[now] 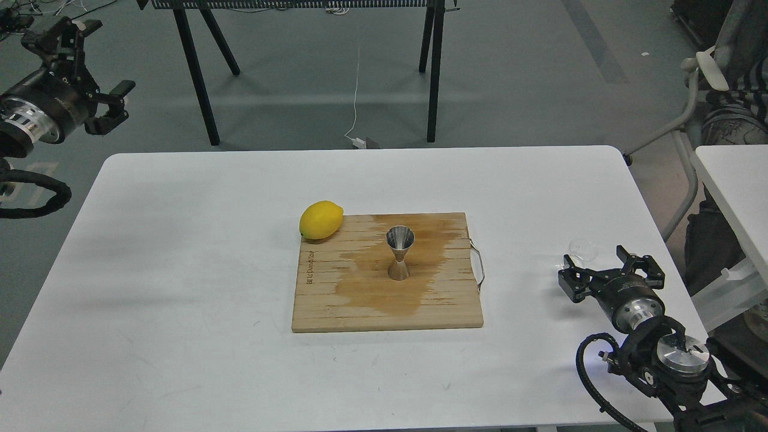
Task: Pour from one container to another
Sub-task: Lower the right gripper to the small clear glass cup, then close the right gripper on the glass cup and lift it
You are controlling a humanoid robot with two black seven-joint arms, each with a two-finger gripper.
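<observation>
The clear glass cup [582, 247] lies near the right edge of the white table [180, 270], its lower part hidden behind my right gripper. My right gripper [606, 271] is open and sits just in front of the cup, its left finger [569, 281] below the cup's rim. The steel hourglass jigger [399, 252] stands upright in the middle of the wooden board [360, 306], on a dark wet stain. My left gripper [96, 60] hangs open, off the table's far left corner, holding nothing.
A yellow lemon [321, 220] rests at the board's far left corner. The board has a metal handle [478, 264] on its right side. A second white table [735, 180] and a chair stand to the right. Black trestle legs [198, 78] stand behind.
</observation>
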